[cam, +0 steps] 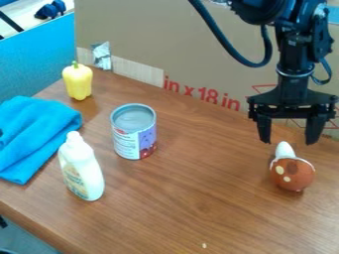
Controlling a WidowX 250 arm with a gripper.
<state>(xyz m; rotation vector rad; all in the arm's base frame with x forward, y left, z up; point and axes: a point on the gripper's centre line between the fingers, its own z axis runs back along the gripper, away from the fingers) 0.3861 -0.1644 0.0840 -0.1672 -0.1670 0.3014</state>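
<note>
Since the jaws are parted with nothing gripped, the spotted rust-brown toy (293, 176) could be knocked rather than clasped; a roll across the desk (198, 203) might be started by one-sided contact with its rounded body. If only its narrow white tip (285, 150), aimed near 12 o'clock, were pinched, the hold could be lost. Toy seen at 4 o'clock of the view, near the jaws and toward 6 o'clock from them; no contact seen. Well apart, toward 9 o'clock, a can (134, 141) is noted, with a white bottle (82, 168) placed at its 8 o'clock.
</note>
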